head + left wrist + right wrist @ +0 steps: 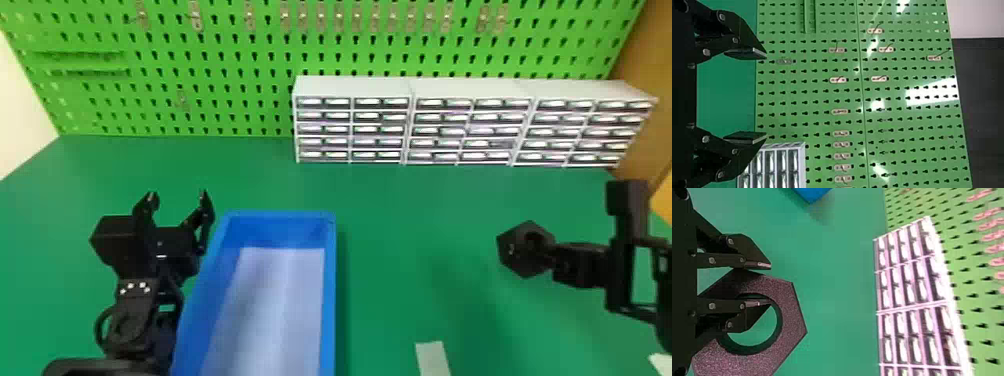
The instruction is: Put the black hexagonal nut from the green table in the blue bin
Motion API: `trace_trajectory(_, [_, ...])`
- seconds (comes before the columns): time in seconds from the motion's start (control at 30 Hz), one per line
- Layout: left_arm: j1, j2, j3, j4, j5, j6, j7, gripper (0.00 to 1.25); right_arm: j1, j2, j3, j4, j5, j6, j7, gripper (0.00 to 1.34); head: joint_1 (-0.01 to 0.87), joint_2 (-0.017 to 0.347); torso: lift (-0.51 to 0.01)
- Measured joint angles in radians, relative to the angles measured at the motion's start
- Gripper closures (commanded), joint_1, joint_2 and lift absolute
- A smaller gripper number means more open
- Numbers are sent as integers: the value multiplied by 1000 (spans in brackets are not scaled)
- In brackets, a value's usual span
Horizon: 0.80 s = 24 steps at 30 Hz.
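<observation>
Fingers of the right gripper are drawn close together on one side of the black hexagonal nut, grasping its ring: one runs along the outer edge, the other reaches into the round hole, with a band of the nut between them. The left gripper has its two flat fingers spread wide, with nothing between them; it is beside the left wall of the blue bin, and whether it touches that wall cannot be told.

The nut is matte black with straight sides and crisp corners; the right wrist view brings out a finely speckled, grainy face around the smooth circle of its opening. The bin is a long, smooth blue box with a pale lining over its floor. Its long axis runs away from the robot across the green table.

The nut is to the right of the bin, well apart from it, and appears raised above the table. It is tilted, its broad face partly toward the head camera, one corner pointing toward the back of the table and another toward the robot. Being nearly even all round, it has no clear long axis.
</observation>
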<state>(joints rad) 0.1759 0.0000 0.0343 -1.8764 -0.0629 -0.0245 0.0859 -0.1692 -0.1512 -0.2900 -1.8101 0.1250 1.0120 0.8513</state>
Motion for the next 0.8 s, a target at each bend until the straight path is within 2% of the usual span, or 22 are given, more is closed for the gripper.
trace_trajectory(0.43, [0,0,-2,2,0,0,0,521,-16,46,-54,-27,-115,-127,-171,1197,657,57,-95])
trace_trajectory(0.8, [0,0,-4,5,0,0,0,521,-11,49,-20,-84,-98,-235,-296,1197,657,57,-95])
